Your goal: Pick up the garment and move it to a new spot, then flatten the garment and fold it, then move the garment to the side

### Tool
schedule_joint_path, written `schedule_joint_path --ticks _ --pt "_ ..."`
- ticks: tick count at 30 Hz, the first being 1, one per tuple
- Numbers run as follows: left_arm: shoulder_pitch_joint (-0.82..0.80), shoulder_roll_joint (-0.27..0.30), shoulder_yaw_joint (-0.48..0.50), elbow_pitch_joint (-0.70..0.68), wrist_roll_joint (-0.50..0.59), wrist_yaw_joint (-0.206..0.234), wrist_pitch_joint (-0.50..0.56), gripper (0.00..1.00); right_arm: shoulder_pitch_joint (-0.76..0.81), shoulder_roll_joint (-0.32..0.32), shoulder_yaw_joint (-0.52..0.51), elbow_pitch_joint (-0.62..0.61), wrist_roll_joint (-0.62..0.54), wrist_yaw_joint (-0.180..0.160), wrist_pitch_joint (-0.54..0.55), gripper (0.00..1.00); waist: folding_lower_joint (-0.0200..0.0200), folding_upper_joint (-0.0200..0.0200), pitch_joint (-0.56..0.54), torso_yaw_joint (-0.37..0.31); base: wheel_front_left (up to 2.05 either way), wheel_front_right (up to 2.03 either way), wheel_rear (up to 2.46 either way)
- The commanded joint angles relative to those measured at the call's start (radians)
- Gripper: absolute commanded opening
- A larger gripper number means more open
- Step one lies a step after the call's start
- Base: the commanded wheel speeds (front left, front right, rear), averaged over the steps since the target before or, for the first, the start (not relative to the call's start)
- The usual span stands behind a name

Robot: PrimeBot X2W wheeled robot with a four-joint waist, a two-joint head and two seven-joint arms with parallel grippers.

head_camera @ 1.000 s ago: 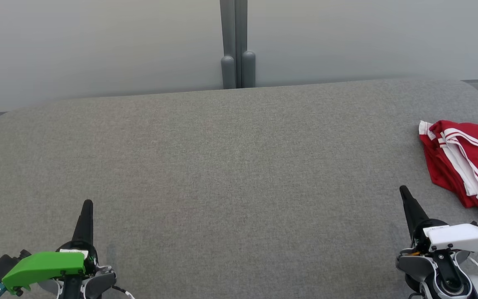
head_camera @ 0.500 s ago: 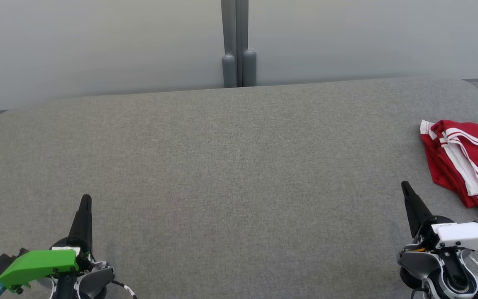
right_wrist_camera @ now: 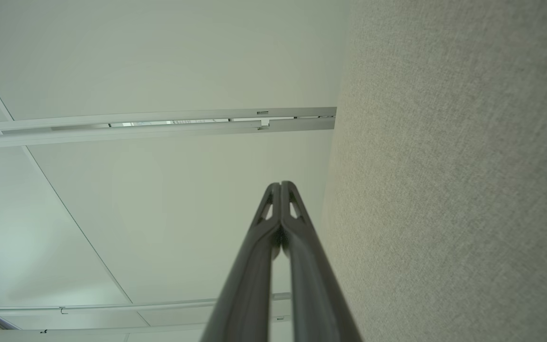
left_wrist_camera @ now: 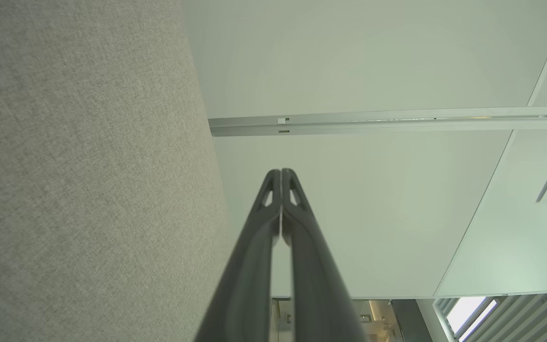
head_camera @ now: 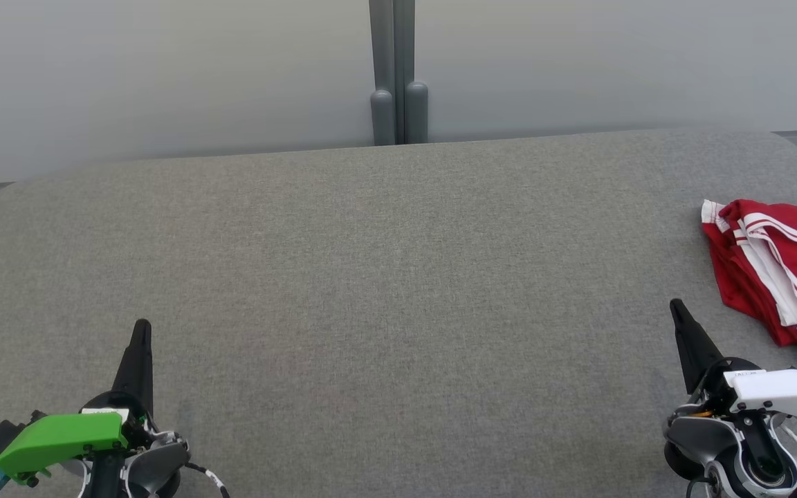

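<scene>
The garment [head_camera: 782, 273], red with white stripes, lies folded at the right edge of the grey fabric table [head_camera: 398, 277], partly cut off by the head view's edge. My right gripper [head_camera: 675, 306] hovers at the lower right, shut and empty, a short way left of and below the garment. At the lower left my left gripper [head_camera: 141, 325] is shut with nothing in it. In the wrist views, the left gripper [left_wrist_camera: 281, 171] and right gripper [right_wrist_camera: 281, 183] each show both fingers pressed together, beside the grey fabric.
A pale wall with a grey vertical post [head_camera: 393, 72] stands behind the table's far edge. The table's rounded corners fall away at the far left and far right.
Both grippers have shifted slightly upward in the head view, and the view itself has shifted slightly. The garment has not moved on the table.
</scene>
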Motion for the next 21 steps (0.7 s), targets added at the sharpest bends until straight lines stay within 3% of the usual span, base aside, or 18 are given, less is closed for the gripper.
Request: schedule_joint_path --ticks 1,21 --pt "-0.011 0.007 0.004 -0.001 -0.002 -0.007 0.0 0.0 -0.009 -0.004 -0.003 -0.004 0.005 0.0 0.004 0.0 0.0 0.0 0.0 0.0 0.0 0.0 0.0" --pt "-0.011 0.006 0.004 -0.001 -0.002 -0.006 0.0 0.0 -0.009 -0.004 -0.003 -0.004 0.005 0.0 0.004 0.0 0.0 0.0 0.0 0.0 0.0 0.0 0.0"
